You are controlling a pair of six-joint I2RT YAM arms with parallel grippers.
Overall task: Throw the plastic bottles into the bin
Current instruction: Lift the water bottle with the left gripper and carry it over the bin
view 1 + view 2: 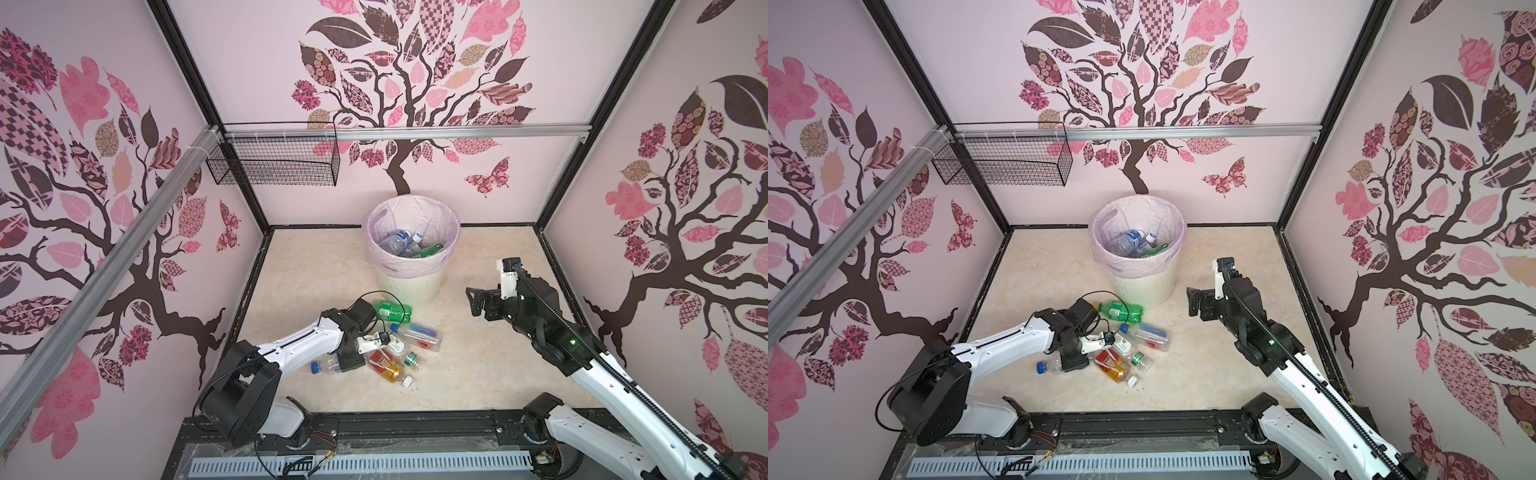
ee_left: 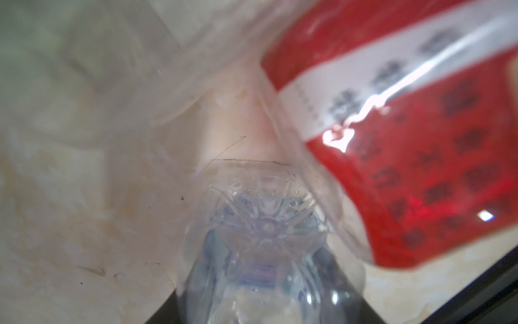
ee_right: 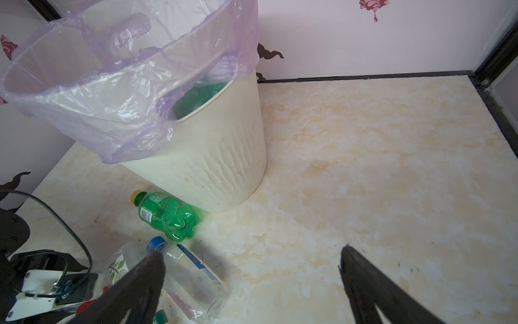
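Note:
Several plastic bottles lie in a heap on the marble floor in front of the bin point(image 1: 409, 282) point(image 3: 218, 157). Among them are a green one point(image 1: 390, 311) point(image 3: 168, 216), a clear blue-labelled one point(image 1: 419, 334) point(image 3: 193, 277) and an amber one with a red label point(image 1: 388, 365) point(image 2: 420, 140). My left gripper point(image 1: 351, 361) point(image 2: 263, 294) is down at the heap's left side, shut on a clear blue-capped bottle point(image 1: 328, 365) whose base point(image 2: 266, 224) fills the jaws. My right gripper point(image 1: 473, 301) point(image 3: 249, 252) hangs open and empty to the right of the bin. More bottles point(image 1: 401, 243) lie inside the bin.
A black wire mesh basket point(image 1: 274, 162) hangs from the aluminium rail at the back left. Patterned walls enclose the floor on three sides, with a black frame rail point(image 1: 415, 419) along the front. Bare floor point(image 1: 498, 365) lies between the heap and the right arm.

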